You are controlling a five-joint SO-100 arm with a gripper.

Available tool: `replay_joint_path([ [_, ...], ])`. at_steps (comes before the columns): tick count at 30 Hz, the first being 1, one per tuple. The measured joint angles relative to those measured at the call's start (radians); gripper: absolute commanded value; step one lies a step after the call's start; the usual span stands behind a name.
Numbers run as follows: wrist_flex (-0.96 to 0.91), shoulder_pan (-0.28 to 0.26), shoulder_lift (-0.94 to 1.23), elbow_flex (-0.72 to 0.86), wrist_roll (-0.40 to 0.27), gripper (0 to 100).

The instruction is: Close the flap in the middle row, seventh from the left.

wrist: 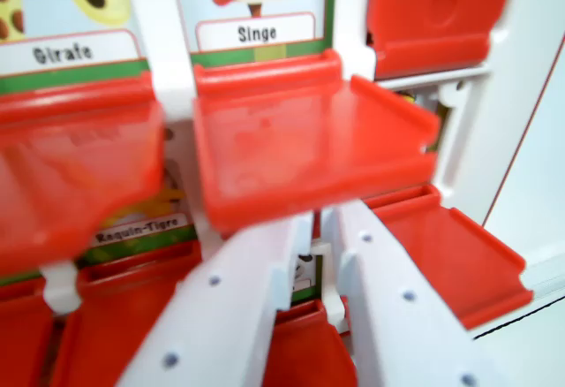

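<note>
Hovering just below the raised red flap (309, 153) under the "Singe" card (254, 32), near the game board's (481, 140) right edge. Holding the claw (322, 268) slightly parted, gripping nothing, fingers pointing up under the flap's front lip, its long axis running across.

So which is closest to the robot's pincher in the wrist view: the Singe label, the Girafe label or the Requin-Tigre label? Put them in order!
From the gripper, at the picture's bottom middle:
1. Requin-Tigre label, just to its left, peeking out under a red flap.
2. Singe label, straight above, near the top.
3. Girafe label, up in the top left corner.
</note>
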Motion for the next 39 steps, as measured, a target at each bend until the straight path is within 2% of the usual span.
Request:
replay_joint_path([
  [12, 0.0, -0.002, -0.041, -0.067, 0.0, 0],
  [24, 0.008, -0.008, -0.035, -0.061, 0.011, 0],
  [36, 0.25, -0.044, 0.35, 0.094, 0.043, 0],
  [39, 0.331, -0.071, 0.474, 0.155, 0.051, 0],
])
